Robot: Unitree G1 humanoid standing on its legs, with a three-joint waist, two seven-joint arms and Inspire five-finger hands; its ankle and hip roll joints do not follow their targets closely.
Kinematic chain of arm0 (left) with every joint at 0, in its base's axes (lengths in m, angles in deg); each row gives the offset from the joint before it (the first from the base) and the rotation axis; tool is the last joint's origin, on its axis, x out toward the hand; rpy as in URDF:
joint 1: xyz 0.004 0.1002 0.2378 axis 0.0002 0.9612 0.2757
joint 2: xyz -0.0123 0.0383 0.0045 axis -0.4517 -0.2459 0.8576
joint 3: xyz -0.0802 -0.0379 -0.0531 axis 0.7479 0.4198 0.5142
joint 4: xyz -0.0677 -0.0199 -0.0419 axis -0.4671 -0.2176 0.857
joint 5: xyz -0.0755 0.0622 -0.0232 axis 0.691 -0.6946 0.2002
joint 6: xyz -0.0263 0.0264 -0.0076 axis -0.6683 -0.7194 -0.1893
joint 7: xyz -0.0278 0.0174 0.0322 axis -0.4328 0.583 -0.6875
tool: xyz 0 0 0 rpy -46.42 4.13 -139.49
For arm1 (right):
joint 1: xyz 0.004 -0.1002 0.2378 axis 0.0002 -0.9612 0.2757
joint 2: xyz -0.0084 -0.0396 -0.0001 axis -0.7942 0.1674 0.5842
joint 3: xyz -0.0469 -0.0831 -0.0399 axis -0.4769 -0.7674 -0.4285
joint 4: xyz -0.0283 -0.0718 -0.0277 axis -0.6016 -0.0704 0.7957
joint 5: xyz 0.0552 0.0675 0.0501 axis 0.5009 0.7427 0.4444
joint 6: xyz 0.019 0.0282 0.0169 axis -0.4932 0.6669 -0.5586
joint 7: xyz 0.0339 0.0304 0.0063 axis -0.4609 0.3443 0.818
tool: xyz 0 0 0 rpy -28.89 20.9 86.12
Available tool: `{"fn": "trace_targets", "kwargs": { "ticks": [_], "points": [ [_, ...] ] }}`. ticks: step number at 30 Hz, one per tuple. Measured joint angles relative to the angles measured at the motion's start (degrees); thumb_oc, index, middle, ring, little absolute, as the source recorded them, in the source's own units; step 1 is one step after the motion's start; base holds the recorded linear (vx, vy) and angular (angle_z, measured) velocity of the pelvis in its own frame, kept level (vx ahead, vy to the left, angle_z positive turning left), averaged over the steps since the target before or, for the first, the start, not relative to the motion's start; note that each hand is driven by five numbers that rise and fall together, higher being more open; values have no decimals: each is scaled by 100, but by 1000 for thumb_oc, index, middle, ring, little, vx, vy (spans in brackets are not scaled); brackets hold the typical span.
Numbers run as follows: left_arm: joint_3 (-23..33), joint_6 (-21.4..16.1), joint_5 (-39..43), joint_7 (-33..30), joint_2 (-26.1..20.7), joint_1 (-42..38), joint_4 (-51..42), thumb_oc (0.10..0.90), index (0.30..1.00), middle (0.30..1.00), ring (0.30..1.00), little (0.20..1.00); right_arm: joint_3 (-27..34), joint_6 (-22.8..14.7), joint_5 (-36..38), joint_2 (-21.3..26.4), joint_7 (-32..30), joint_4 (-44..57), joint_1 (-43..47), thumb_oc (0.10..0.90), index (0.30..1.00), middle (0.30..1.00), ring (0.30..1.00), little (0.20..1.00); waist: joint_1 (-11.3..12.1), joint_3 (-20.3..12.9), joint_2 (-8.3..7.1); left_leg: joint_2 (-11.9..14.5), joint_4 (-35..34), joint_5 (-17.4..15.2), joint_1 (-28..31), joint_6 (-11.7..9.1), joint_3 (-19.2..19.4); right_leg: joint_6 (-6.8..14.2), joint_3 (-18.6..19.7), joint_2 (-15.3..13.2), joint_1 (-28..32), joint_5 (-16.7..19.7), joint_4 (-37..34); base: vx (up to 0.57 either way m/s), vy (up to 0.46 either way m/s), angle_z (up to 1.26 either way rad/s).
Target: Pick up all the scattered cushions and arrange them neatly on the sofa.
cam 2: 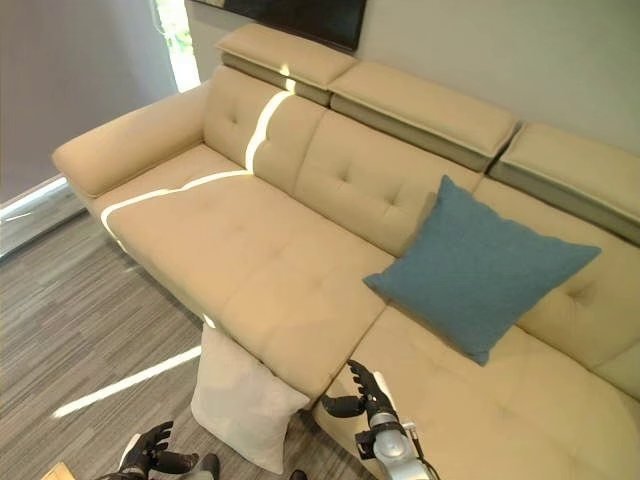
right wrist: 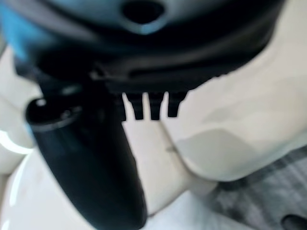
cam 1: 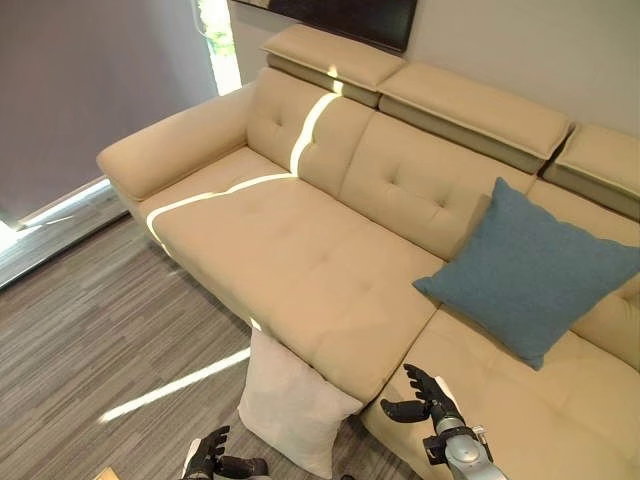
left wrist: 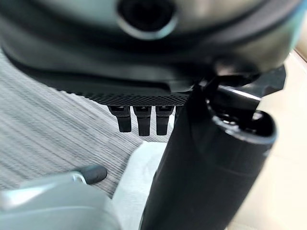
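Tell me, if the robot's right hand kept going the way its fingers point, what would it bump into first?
Most likely the sofa. The right hand hovers open above the seat's front edge, fingers aimed across the seat cushions. The blue cushion lies off to the side, though depth is hard to judge.

sofa [cam 1: 300, 260]: beige, tufted seat, lit by a sun stripe | blue cushion [cam 1: 530, 270]: stood on seat, leaned against backrest | floor [cam 1: 90, 330]: grey wood-look planks | white cushion [cam 1: 295, 405]: on floor, propped against sofa front

Blue cushion [cam 1: 530, 268] leans on sofa [cam 1: 300, 260]; white cushion [cam 1: 292, 402] on floor.
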Motion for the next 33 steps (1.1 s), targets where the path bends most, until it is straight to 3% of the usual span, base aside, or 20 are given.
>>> {"fn": "trace_targets", "kwargs": {
  "ticks": [1,3,4,6,8,10,11,12,13,15,17,19,20,21,24,25,28,29,33],
  "points": [
    [-34,0,26,4,19,-28,7,800,900,900,900,900,3,-2,-3,46,3,-1,6,800,900,900,900,900,-7,-11,12,-35,-158,49,87,-72,-298,99,130,-9,34,-11,-13,104,320,-63],
    [-54,4,8,13,136,33,75,800,900,900,900,900,84,-2,-15,97,4,-2,-66,800,900,900,900,900,-87,-93,161,-36,-453,142,249,-63,-237,289,259,9,142,-112,3,51,288,-47],
    [-257,18,-29,17,104,-67,102,800,900,900,900,900,89,20,-42,0,-9,-22,-202,800,900,900,900,900,-209,-172,-14,-256,-464,118,307,-38,-100,342,297,-261,44,-143,167,18,301,-24],
    [-358,16,-59,55,113,-128,96,800,900,900,900,900,53,28,-85,-23,17,-15,-329,800,900,900,900,900,-215,-216,-127,-467,-519,102,388,77,-15,450,293,-456,-45,-212,392,-37,291,-21],
    [-418,4,-112,55,96,-146,61,800,900,900,900,900,64,30,-86,-142,23,6,-412,800,900,900,900,900,-203,-261,-207,-707,-569,94,427,277,238,524,481,-730,-176,-163,472,-147,265,-44],
    [-421,17,-157,51,21,-229,85,800,900,900,900,900,55,27,-85,-274,21,24,-326,800,900,900,900,900,-210,-216,-157,-795,-668,125,440,393,488,751,625,-851,-518,-40,724,-223,175,-74],
    [-414,20,-153,35,-74,-282,50,800,900,900,900,900,10,27,-84,-321,24,29,-177,800,900,900,900,900,-129,-110,-107,-789,-670,97,420,470,701,942,605,-880,-742,102,846,-125,118,-76],
    [-417,20,-143,18,-153,-301,31,800,900,900,900,900,-20,26,-83,-349,23,34,-88,800,900,900,900,900,-123,-58,-98,-797,-658,87,378,519,901,998,482,-920,-853,224,772,-165,176,-99],
    [-415,19,-143,-1,-247,-308,-1,800,900,900,900,900,-25,28,-83,-385,21,33,32,800,900,900,900,900,-47,15,-96,-794,-671,83,365,550,1074,957,357,-930,-948,347,715,-73,110,-97],
    [-352,26,-135,-56,-390,-339,-19,800,900,900,900,900,-2,23,-83,-385,7,96,207,800,900,900,900,900,6,168,-60,-832,-679,61,307,650,1329,856,-548,-1051,-888,516,357,-105,162,-76],
    [-169,25,-110,-100,-444,-300,-183,800,900,900,900,900,-6,21,-84,-379,7,101,220,800,900,900,900,900,5,227,-42,-854,-678,50,337,668,1446,840,-854,-998,-851,555,285,-153,127,-34],
    [37,19,10,-104,-436,-177,-369,800,900,900,900,900,-49,20,-87,-361,5,77,300,800,900,900,900,900,165,338,97,-633,-763,71,410,686,1801,825,-1155,-914,-1072,453,576,-110,27,-80],
    [90,-9,95,-110,-454,-107,-514,800,900,900,900,900,-125,19,-88,-359,2,86,337,800,900,900,900,900,376,364,119,-502,-867,93,459,645,2024,673,-1582,-800,-1212,303,695,4,-3,-90],
    [81,-6,173,-106,-451,-102,-575,800,900,900,900,900,-139,17,-91,-333,9,72,316,800,900,900,900,900,376,399,100,-526,-846,65,457,592,1977,599,-1737,-737,-968,423,379,0,0,-53],
    [62,-21,178,-90,-348,-87,-607,800,900,900,900,900,-123,25,-92,-219,7,72,305,800,900,900,900,900,302,432,153,-447,-835,101,448,540,1877,556,-1766,-546,-879,467,247,-185,-116,5],
    [118,-37,350,-128,-296,-170,-747,800,900,900,900,900,-117,7,-91,-153,-94,188,316,800,900,900,900,900,314,398,82,-371,-620,113,104,514,1877,538,-1519,-388,-1047,447,57,-239,-89,5],
    [208,-94,803,-272,-63,-605,-1112,800,900,900,900,900,-122,7,-90,23,-262,333,618,800,900,900,900,900,289,555,220,-263,-396,134,-590,528,1749,328,-1541,-266,-1593,589,36,-195,-60,8],
    [212,-143,993,-365,44,-817,-1265,800,900,900,900,900,-122,9,-88,62,-315,335,785,800,900,900,900,900,285,731,359,-218,-385,157,-697,502,1702,297,-1589,-242,-1703,581,113,-136,-25,11],
    [213,-448,1384,-682,110,-1224,-1584,800,900,900,900,900,-260,-14,-61,-4,-431,408,1075,800,900,900,900,900,254,1031,495,-178,-204,157,-945,501,1617,153,-1567,-247,-1971,422,396,-142,-7,5]
  ]
}}
